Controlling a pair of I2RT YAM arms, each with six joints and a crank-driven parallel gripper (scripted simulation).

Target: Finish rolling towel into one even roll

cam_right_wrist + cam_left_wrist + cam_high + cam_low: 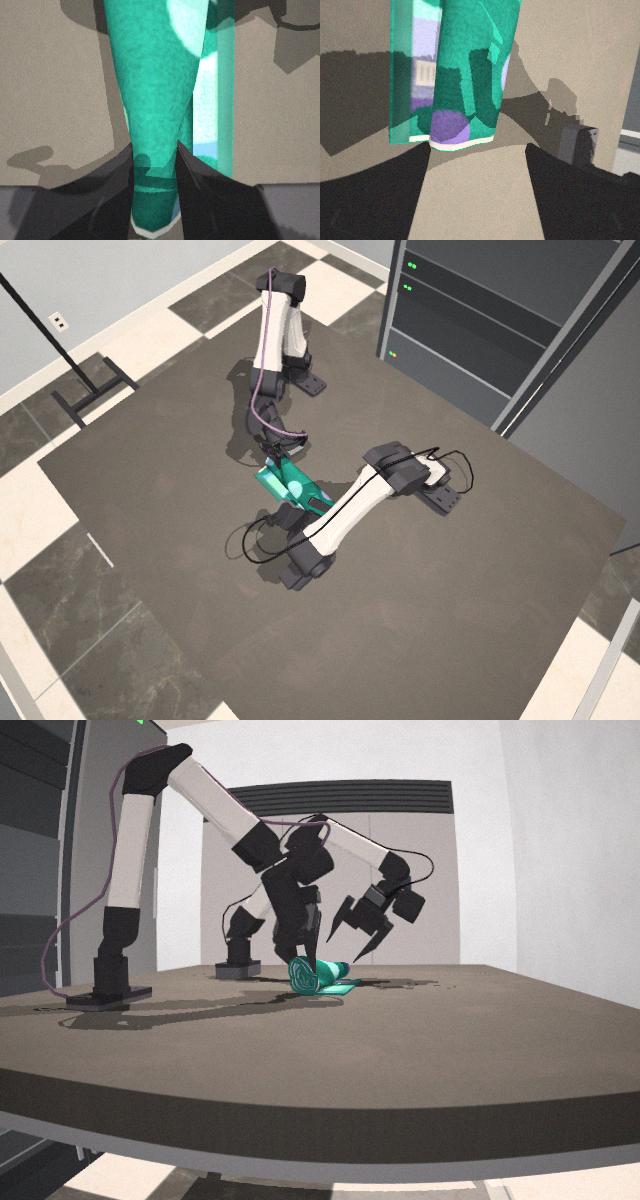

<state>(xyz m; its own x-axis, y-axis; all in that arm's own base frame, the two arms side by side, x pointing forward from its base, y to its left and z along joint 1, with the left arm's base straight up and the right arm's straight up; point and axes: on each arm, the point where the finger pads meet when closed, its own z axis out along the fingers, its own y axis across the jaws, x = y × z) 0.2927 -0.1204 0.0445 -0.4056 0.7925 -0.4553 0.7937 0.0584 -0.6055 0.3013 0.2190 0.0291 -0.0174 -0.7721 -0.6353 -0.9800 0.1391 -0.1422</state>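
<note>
The green towel (pixel 305 482) (pixel 329 973) (pixel 455 60) (pixel 155 90) is a roll lying on the table, with a flat flap (pixel 271 484) (pixel 343 988) (pixel 205 105) along one side. Its near end face in the exterior view shows a loose, uneven spiral. My right gripper (pixel 155 142), on the purple-cabled arm, is shut on the roll near that end and pinches it narrow. My left gripper (pixel 340 951) (pixel 478 145), on the black-cabled arm, is wide open and empty. It hangs above the other end, which has a purple patch. In the top view the left arm partly hides that end.
The tabletop (pixel 387 632) (pixel 465 1050) extends around the towel. The right arm's base (pixel 107 997) and left arm's base (pixel 237 970) stand along one side. The two wrists are close together over the roll. A dark rack (pixel 465 317) stands beyond the table edge.
</note>
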